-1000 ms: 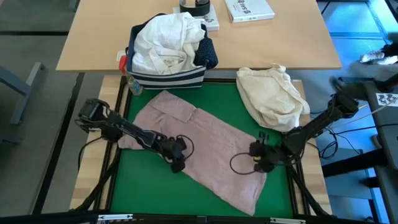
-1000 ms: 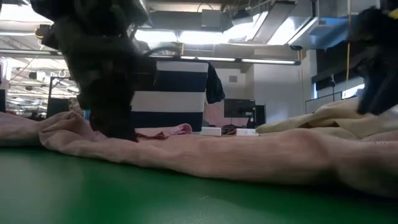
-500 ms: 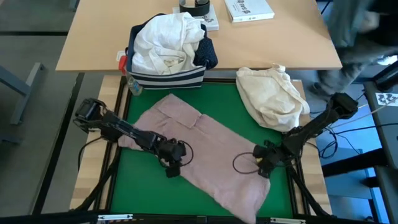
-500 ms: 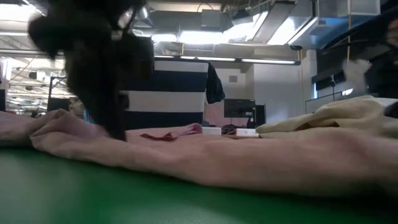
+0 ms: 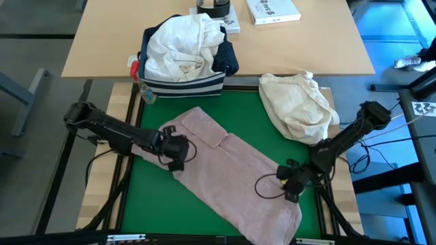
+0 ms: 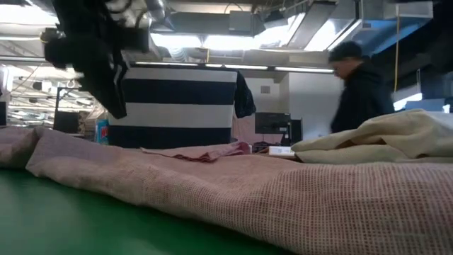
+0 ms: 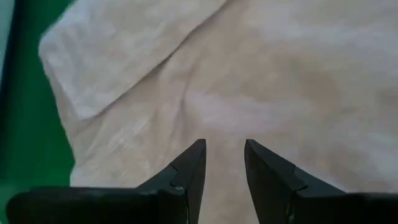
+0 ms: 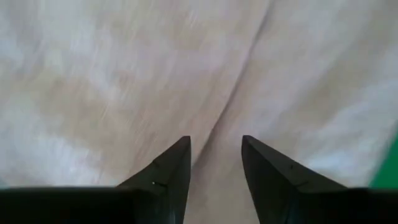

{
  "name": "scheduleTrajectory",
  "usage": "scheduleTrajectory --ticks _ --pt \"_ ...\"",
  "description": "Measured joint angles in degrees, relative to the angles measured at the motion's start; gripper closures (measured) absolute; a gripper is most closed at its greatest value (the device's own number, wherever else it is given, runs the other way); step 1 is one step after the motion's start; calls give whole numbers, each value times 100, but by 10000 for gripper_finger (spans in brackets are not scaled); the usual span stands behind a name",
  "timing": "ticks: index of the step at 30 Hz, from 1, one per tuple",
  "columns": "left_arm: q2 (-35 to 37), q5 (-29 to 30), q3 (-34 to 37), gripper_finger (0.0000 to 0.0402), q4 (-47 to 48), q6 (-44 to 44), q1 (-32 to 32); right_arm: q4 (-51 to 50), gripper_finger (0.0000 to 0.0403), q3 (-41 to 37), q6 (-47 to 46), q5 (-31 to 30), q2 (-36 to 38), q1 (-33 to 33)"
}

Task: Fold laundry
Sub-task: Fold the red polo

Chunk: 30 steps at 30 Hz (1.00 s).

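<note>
Pale pink top (image 5: 225, 173) was a coarse waffle-knit, soft, lying flat as a long diagonal strip on the green mat (image 5: 146, 204), running from 11 o'clock to 5 o'clock, one corner flap folded over near 11. Left gripper (image 5: 176, 150) sat at its 9 o'clock edge, right gripper (image 5: 291, 187) at its 3 o'clock edge; both had fingers apart over the cloth, nothing pinched. Striped navy fabric bin (image 5: 184, 85) at 12 o'clock held a crumpled white shirt (image 5: 180, 44). Cream cloth bundle (image 5: 296, 105) lay at 2 o'clock.
</note>
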<state>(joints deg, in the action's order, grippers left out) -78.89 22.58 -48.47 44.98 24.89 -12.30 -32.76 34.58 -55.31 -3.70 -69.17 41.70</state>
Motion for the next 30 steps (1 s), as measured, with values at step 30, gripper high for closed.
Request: scheduleTrajectory --ticks 30 --pt "88 -1404 67 295 -421 -2399 1268 1064 260 -463 -395 134 210 206"
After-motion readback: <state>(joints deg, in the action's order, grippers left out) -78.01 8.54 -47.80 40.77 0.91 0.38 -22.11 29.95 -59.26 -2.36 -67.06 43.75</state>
